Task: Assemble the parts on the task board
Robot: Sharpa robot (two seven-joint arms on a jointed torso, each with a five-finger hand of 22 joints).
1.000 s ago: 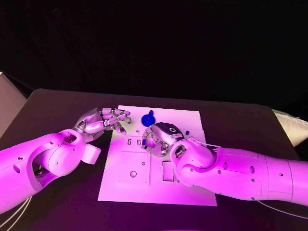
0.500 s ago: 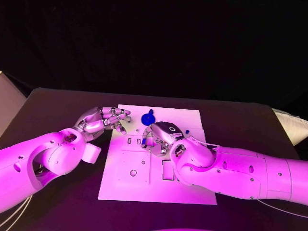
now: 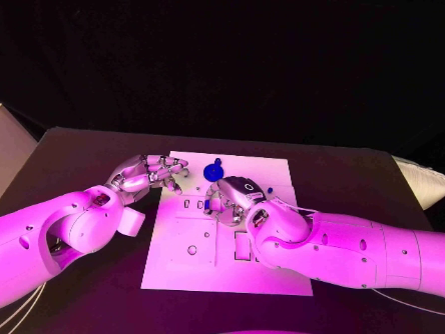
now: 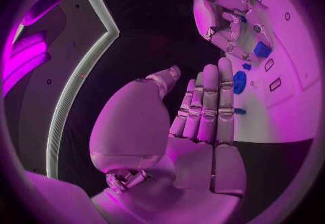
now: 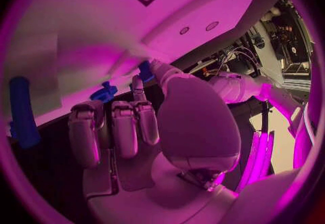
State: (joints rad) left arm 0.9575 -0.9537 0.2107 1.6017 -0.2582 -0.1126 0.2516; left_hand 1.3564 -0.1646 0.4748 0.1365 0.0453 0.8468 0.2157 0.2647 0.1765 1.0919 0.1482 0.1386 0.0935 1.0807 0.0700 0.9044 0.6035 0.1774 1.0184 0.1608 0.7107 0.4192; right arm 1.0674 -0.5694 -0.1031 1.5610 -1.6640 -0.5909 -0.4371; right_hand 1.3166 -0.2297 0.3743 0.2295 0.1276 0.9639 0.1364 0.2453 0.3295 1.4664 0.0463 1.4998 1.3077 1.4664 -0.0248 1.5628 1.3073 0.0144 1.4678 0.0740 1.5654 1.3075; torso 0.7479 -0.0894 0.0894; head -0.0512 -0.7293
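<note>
The white task board (image 3: 258, 170) lies mid-table. My right hand (image 3: 233, 200) rests over its middle, fingers curled down, thumb and a finger pinching a small blue part (image 5: 145, 70) above the board; the same blue part (image 4: 262, 49) sits at that hand's (image 4: 223, 13) fingertips. A round blue knobbed part (image 3: 215, 170) stands at the board's far edge, seen also as a disc (image 4: 240, 81). My left hand (image 3: 147, 174) hovers at the board's left edge, fingers (image 4: 206, 99) straight and side by side, holding nothing. A blue rod (image 5: 24, 110) lies off to the side.
A tiny blue piece (image 3: 270, 189) lies on the board right of my right hand. Slots and holes (image 3: 192, 250) mark the board's near half. A pale box (image 3: 0, 149) stands at the table's left edge, a white object (image 3: 428, 182) at its right.
</note>
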